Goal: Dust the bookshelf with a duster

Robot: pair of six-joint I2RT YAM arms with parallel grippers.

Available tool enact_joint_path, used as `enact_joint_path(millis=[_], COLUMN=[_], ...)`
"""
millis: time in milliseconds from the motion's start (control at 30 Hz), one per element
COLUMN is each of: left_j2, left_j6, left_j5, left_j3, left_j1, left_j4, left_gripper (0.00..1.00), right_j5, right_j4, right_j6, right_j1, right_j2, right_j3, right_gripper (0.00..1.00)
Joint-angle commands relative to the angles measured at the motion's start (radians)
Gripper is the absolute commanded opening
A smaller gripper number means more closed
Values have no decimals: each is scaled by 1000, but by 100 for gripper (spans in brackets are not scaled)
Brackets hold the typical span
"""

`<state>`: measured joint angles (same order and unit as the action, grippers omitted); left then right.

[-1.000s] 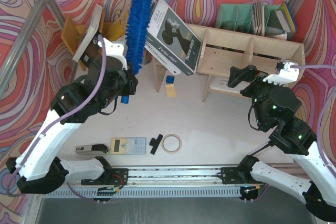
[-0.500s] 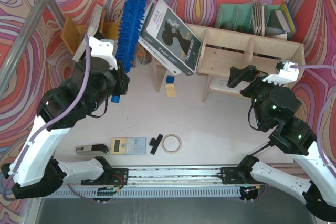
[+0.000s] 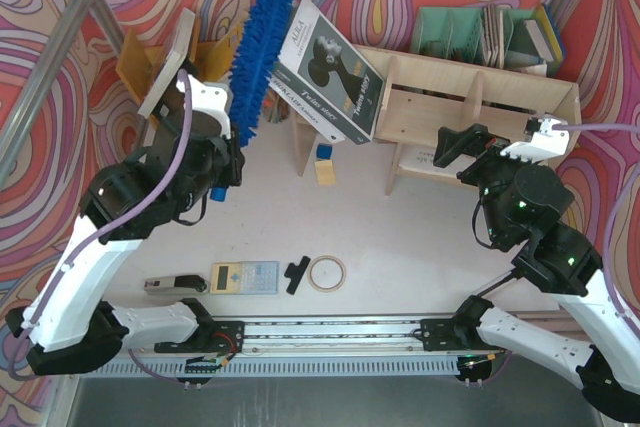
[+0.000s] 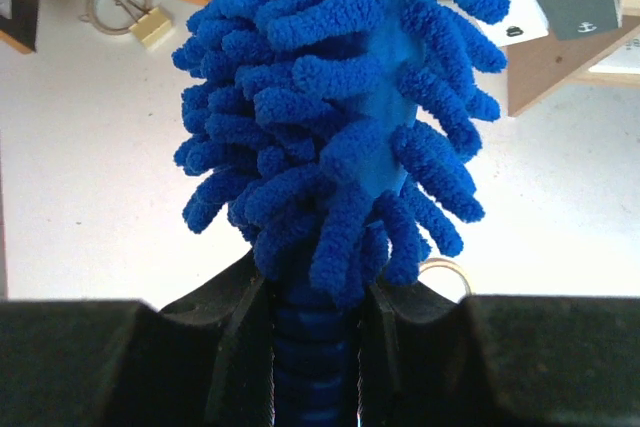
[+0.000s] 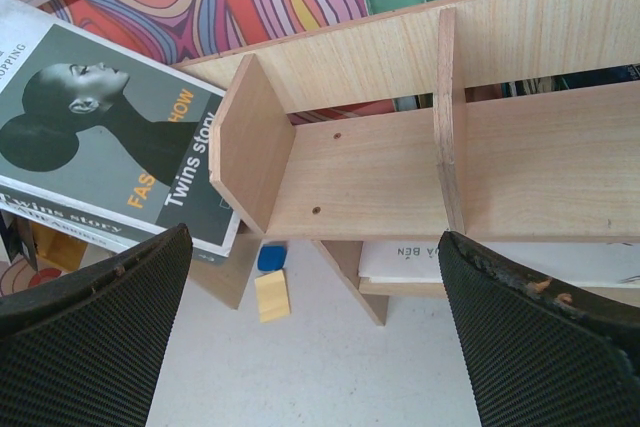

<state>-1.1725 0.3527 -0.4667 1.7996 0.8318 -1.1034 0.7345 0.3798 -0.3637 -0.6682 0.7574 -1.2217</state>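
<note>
Grips the duster (image 3: 262,42) by its ribbed dark blue handle in the left hand (image 3: 232,155), clamped tight, with the fluffy blue head starting right at the fingertips. Holds it raised off the surface (image 3: 400,237), slanting up and away toward the back wall, tip at the top edge of the overhead view, head just left of a large grey book (image 3: 325,72); cannot tell whether touching it. Shows, from the left wrist, blue bristles filling most of the view, with a small brass padlock (image 4: 152,25) lying on the surface beyond. Poises the right hand (image 3: 455,145) spread wide and holding nothing, just in front of the bookshelf (image 3: 470,112), facing its open compartments and apart from them. Places the bookshelf at the back right: pale plywood with upright dividers, the large grey book leaning at its left end, a green file organizer (image 3: 450,32) behind it, a small yellow block (image 3: 325,171) by its left legs. Has a calculator (image 3: 244,276), a tape roll (image 3: 327,273) and a black clip (image 3: 297,273) lying near the arm bases.
</note>
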Motion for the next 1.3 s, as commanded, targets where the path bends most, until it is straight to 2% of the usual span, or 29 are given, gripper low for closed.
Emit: enact_joint_path(millis=[0, 133, 367, 767, 1067, 1267], left_j2=[43, 87, 126, 131, 65, 61], left_j6=[-23, -10, 49, 139, 141, 140], left_j5=[-110, -168, -177, -22, 161, 190], left_j3=[31, 5, -78, -228, -233, -227], left_j1=[-13, -22, -42, -86, -86, -86], left_j4=[-15, -10, -7, 38, 92, 111], left_gripper=[0, 0, 0, 0, 0, 0], right_j5=[11, 11, 7, 2, 6, 8], right_j4=[-19, -18, -17, -5, -6, -13], right_j6=[-6, -9, -12, -21, -17, -9], right_j1=[-2, -2, -2, -2, -2, -2], right_j2=[-12, -16, -13, -23, -21, -15], right_j3=[11, 14, 9, 3, 5, 2], right_gripper=[99, 99, 99, 99, 99, 99])
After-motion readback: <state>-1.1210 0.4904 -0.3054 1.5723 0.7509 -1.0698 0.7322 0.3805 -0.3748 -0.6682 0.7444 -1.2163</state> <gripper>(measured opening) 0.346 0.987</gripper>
